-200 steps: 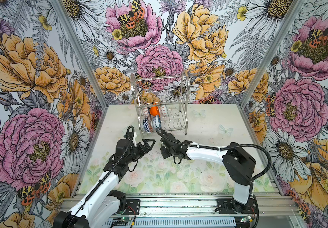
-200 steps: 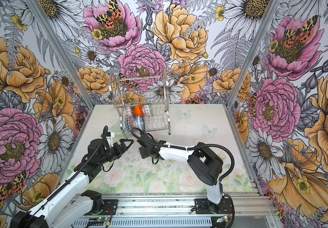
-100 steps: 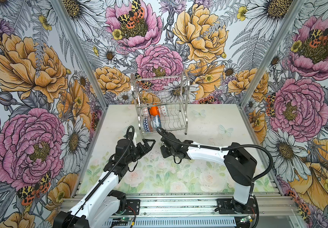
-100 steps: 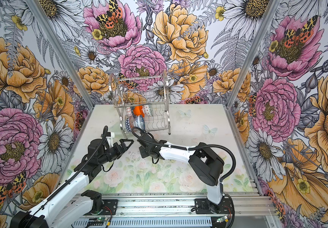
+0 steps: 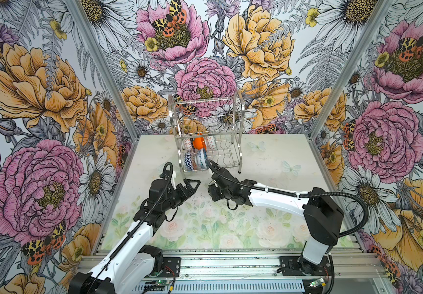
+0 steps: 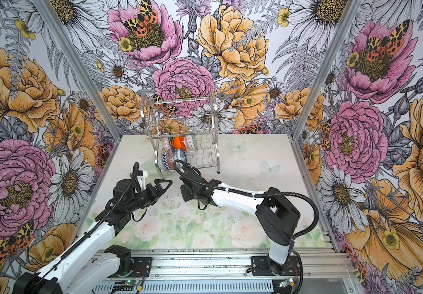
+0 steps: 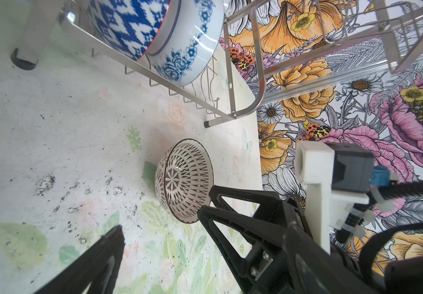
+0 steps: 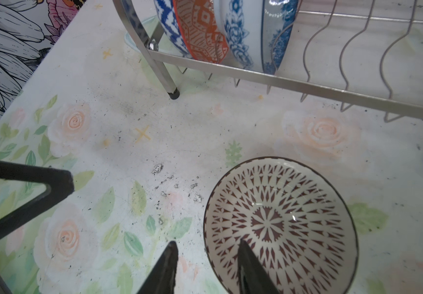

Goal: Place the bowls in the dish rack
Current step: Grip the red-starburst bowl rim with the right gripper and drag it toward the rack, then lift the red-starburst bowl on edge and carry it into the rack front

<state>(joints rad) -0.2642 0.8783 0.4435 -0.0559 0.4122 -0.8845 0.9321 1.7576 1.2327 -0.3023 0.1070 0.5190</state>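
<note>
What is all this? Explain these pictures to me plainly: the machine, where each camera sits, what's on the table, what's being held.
This is a two-armed robot; each arm ends in a two-fingered gripper. The two wide pictures come from one camera pair overhead; the two close-ups come from cameras on the wrists. On the table stands a wire dish rack with several bowls on edge in it, and one patterned bowl sits upright in front. The right gripper hovers partly open just above that bowl's rim, its fingers not yet around it. The left gripper hangs open and empty nearby. Nothing is held.
</note>
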